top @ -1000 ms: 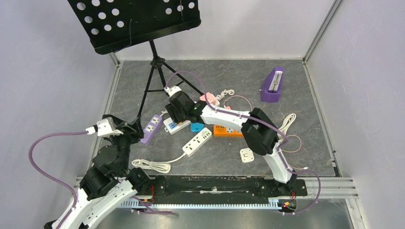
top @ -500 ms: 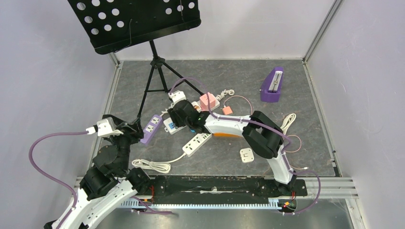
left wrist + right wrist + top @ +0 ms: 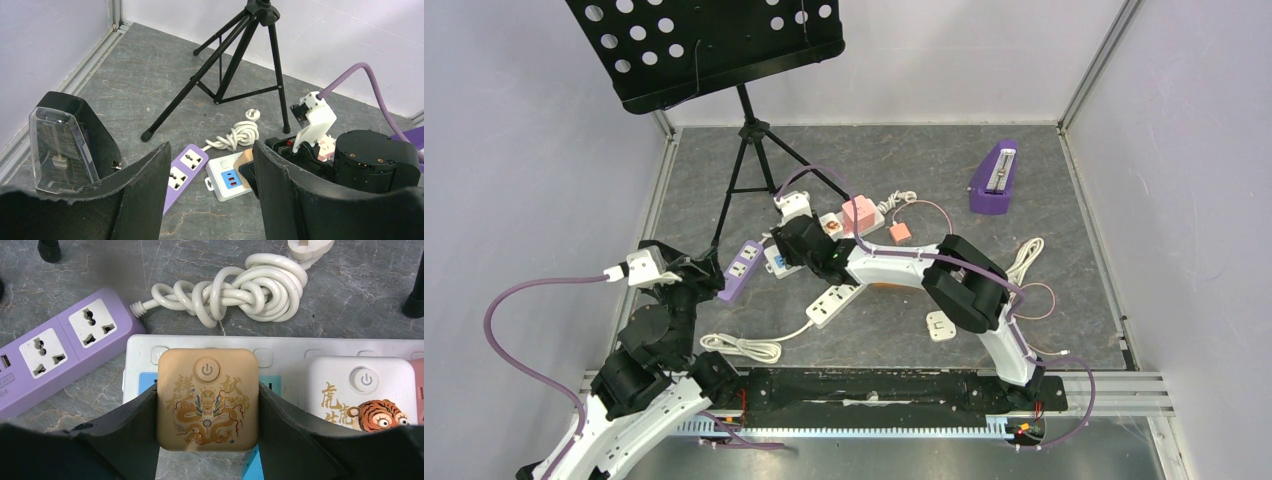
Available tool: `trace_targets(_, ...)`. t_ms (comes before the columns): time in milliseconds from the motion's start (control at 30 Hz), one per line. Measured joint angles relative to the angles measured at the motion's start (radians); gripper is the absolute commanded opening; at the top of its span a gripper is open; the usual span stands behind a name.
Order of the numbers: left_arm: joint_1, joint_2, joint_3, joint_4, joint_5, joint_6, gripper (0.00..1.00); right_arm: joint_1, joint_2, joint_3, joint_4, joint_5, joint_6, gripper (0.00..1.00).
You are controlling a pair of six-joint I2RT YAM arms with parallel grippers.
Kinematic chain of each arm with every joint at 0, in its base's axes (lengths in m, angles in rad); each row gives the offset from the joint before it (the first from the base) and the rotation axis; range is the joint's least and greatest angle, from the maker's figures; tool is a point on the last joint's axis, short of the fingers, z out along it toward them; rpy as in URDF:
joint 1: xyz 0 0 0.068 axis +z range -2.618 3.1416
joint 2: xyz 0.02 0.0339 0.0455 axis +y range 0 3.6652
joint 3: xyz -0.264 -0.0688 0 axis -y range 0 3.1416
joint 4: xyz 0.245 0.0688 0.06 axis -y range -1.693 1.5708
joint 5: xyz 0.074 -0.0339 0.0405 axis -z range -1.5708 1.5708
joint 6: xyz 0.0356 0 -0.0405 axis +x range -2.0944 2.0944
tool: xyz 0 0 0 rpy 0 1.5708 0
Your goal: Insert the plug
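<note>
Right wrist view: the right tool is clamped on the tan plug, with one dark finger pressed to each side of it.
Tan plug: square, with a gold dragon print and a round power button near its top edge. It is held flat over the white power strip. Whether its pins are in a socket cannot be told.
Neighbour: a white tiger plug sits on the same strip, just beside the tan one, on the right of that view.
Purple power strip: lies at an angle on the grey worktop, close by the white strip's end.
Coiled white cable: bundled on the worktop just beyond the white strip.
Left tool: jaws apart with nothing between them, hanging above the worktop near the purple strip's outer end.
Left wrist view: both strips show through the gap between the fingers, the right arm's wrist shows above the right-hand finger, and a black tripod stands behind them.
Top view: the right arm reaches across to the left half of the worktop, and the two tools are near each other but apart.
</note>
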Motion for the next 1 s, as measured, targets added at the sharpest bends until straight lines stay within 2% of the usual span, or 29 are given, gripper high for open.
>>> trace_targets(67,0.0,0.0,0.0,0.0,-0.001,0.0,0.68,0.0,-0.002,0.014,-0.013,0.003,0.002,0.24)
trace_targets(167,0.0,0.002,0.0,0.0,-0.005,-0.001,0.71,-0.006,-0.001,0.049,-0.066,-0.008,0.01,0.39)
trace_targets(300,0.0,0.023,0.0,0.0,-0.006,-0.007,0.77,-0.031,0.005,0.119,-0.176,-0.052,0.016,0.78)
trace_targets(367,0.0,0.042,0.0,0.0,-0.003,-0.011,0.79,-0.054,0.01,0.165,-0.237,-0.089,0.016,0.91)
trace_targets(400,0.0,0.053,0.0,0.0,-0.001,-0.012,0.81,-0.068,0.01,0.186,-0.259,-0.114,0.02,0.94)
trace_targets(533,0.0,0.098,0.002,0.0,0.022,-0.012,0.84,-0.114,0.0,0.247,-0.27,-0.184,0.01,0.97)
trace_targets(667,0.0,0.156,0.016,0.0,0.061,-0.013,0.84,-0.15,-0.065,0.214,-0.274,-0.224,0.009,0.92)
trace_targets(833,0.0,0.196,0.022,0.0,0.154,-0.023,0.84,-0.164,-0.274,0.015,-0.271,-0.223,0.013,0.8)
trace_targets(1000,0.0,0.229,0.022,0.002,0.262,-0.027,0.84,-0.196,-0.529,-0.264,-0.255,-0.194,0.032,0.76)
